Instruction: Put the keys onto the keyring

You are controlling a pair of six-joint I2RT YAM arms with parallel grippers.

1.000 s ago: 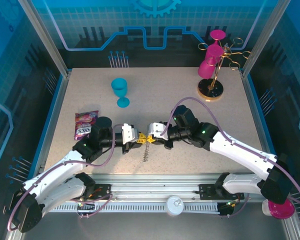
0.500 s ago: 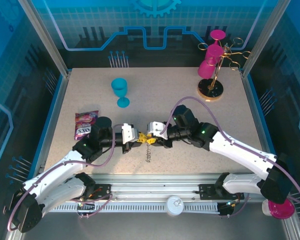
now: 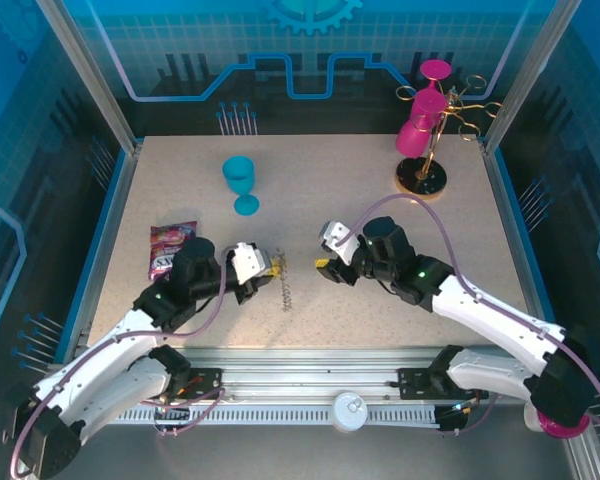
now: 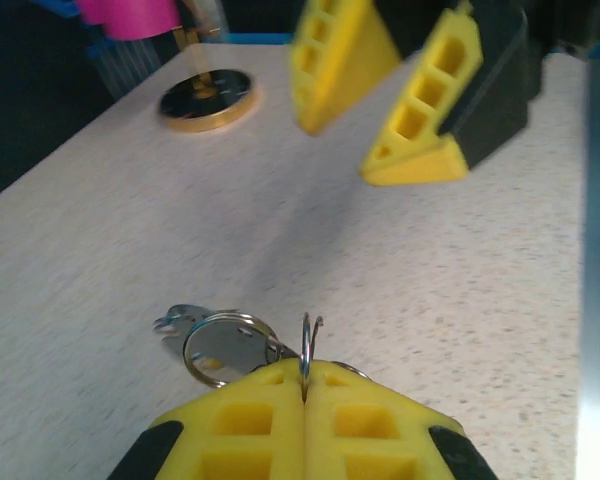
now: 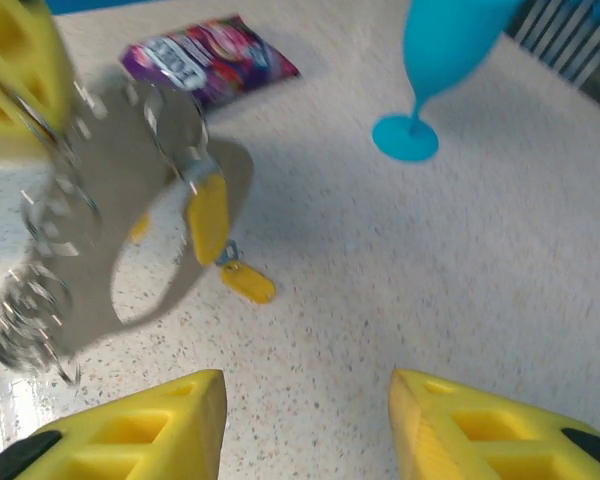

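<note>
The left pincer (image 3: 269, 268) is clamped shut on the keyring (image 3: 286, 291), and from above all you get of it is the coiled chain hanging in the air just off the tips. Drop to the left wrist view and the grip is plain. The yellow pads (image 4: 270, 385) press together on a thin metal ring (image 4: 305, 345) standing upright between them, with a wider ring and silver plate (image 4: 215, 345) just past the tips, to their left. Across from it the right pincer (image 3: 326, 250) stands wide, holding nothing, apart from the left one with bare tabletop between. The left wrist camera catches its two yellow fingers (image 4: 420, 110) spread in the air ahead. The right wrist view adds the keys (image 5: 208, 215), yellow heads, hanging under the left pincer's grip beside the blurred grey strap (image 5: 110, 240) and chain (image 5: 25, 320), well ahead and left of the right pincer's own parted fingers (image 5: 130, 435). Beyond them lie a snack packet (image 5: 205, 65) and the blue goblet (image 5: 450, 60).
</note>
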